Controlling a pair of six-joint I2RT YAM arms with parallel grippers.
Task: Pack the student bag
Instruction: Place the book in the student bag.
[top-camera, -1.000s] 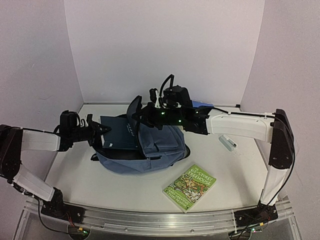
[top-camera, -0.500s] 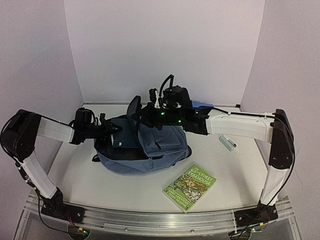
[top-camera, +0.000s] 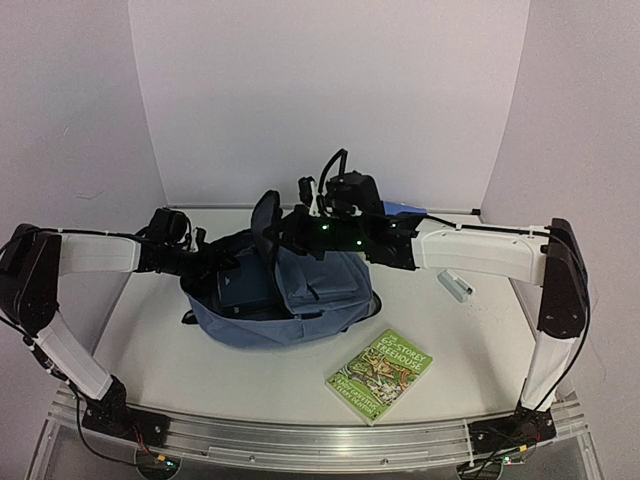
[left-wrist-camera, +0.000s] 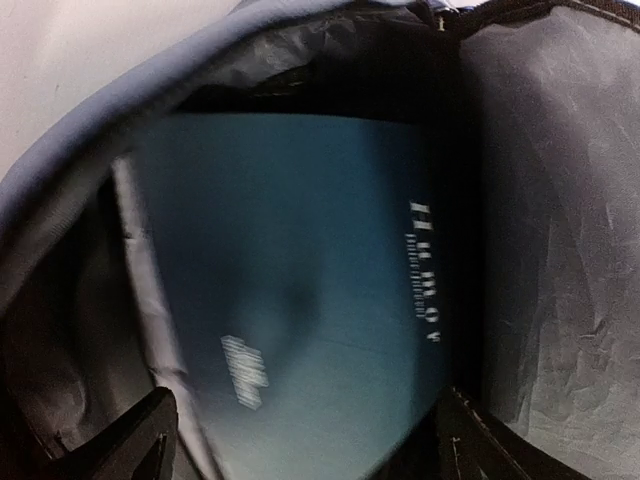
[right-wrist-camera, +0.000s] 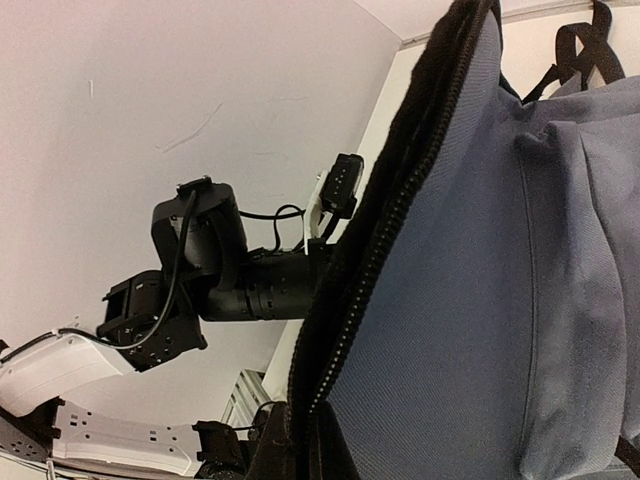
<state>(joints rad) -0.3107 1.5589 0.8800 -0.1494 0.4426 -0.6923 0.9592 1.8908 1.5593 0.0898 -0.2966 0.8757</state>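
Releases the teal book just ahead of the left pincer, deep in the student bag around it — spreads those jaws wide and empty after a closed grip a second ago, keeps the right pincer clamped on the zipper edge, leaves the green book outside, unpacked.

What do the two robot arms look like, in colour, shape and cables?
Both the left arm and right arm have white, boxy links joined by black rounded joints. Black cables loop above the right wrist, where small green lights glow.
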